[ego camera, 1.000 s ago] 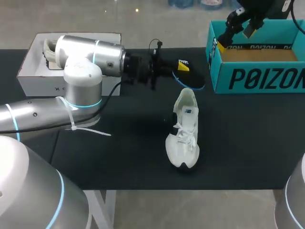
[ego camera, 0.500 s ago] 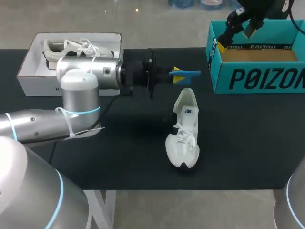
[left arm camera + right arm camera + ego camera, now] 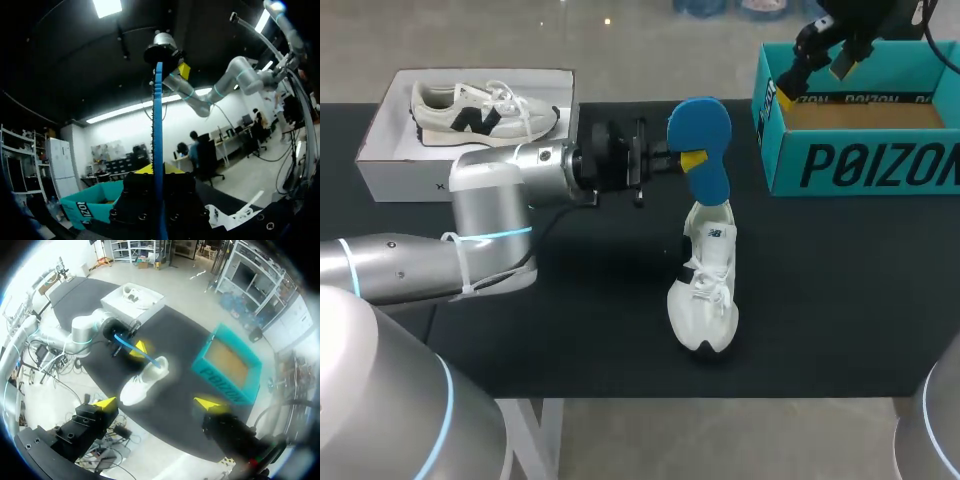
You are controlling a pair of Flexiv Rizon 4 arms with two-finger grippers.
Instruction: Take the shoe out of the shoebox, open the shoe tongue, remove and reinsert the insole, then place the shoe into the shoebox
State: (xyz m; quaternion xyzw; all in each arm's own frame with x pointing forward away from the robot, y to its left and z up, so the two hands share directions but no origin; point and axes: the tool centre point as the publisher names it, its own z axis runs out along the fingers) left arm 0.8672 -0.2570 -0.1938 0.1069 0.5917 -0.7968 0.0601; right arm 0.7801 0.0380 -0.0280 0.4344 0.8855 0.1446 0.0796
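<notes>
My left jaws clamp insole (image 3: 701,145) mid-frame, right jaws apart; thin grip may slip, missing shoe (image 3: 705,285).

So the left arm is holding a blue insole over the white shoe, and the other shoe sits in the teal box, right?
Not quite. The teal box holds no shoe; the other shoe lies in the white box at the left, as the head view shows. The left gripper does hold the blue insole over the white shoe.
</notes>
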